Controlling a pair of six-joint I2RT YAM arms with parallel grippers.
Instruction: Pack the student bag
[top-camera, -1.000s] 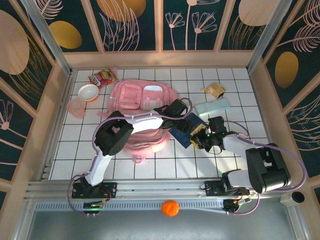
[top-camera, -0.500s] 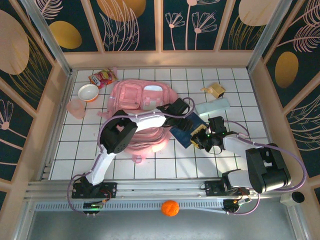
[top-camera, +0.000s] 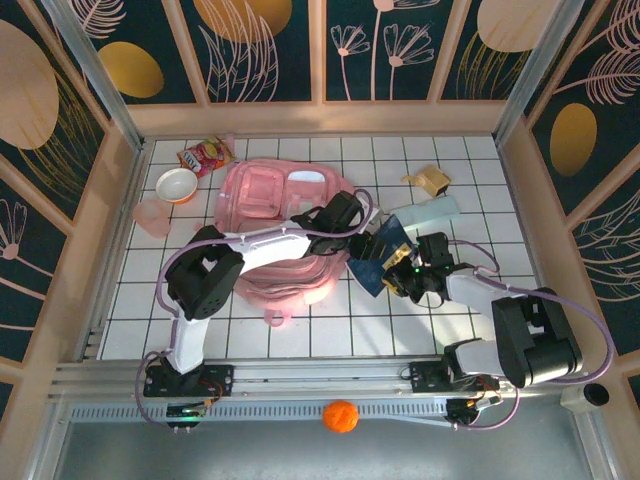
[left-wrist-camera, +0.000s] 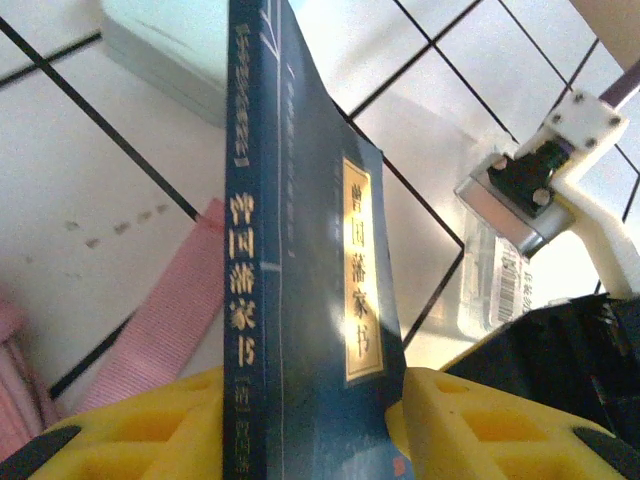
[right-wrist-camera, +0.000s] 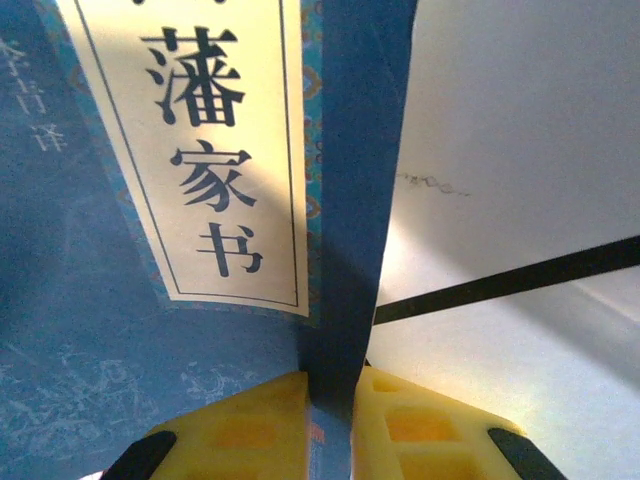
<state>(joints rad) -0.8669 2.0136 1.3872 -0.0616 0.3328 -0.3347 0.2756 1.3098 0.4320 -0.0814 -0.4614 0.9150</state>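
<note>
Since a second ago my left arm has swung its elbow out to the left and near side, and my left pincer (left-wrist-camera: 315, 420) has drawn its jaws in around the dark blue book (top-camera: 372, 262), which now sits more steeply tipped than before. Seen from my left wrist, the yellow fingers (left-wrist-camera: 150, 430) press against both faces of the book, spine toward the camera, so that pincer is gripping it by its thickness. My right pincer (right-wrist-camera: 330, 410) is clamped on the book's opposite end, its two yellow pads pinching the edge of the blue cover beside the cream title label with Chinese characters. From above, the book hangs between my two pincers, just right of the table's centre.

The student bag (top-camera: 270, 200) lies flat on the white tiled table (top-camera: 300, 335), left of the book and toward the far side, pockets facing up, my left forearm crossing over its near part. One of its pink straps (left-wrist-camera: 165, 310) lies on the tiles just beside the book.

A pale mint box (top-camera: 425, 213) rests just beyond the book on the far right. At the far left sit an orange-rimmed bowl (top-camera: 177, 185), a snack packet (top-camera: 205, 155) and a pink cup (top-camera: 152, 215).
</note>
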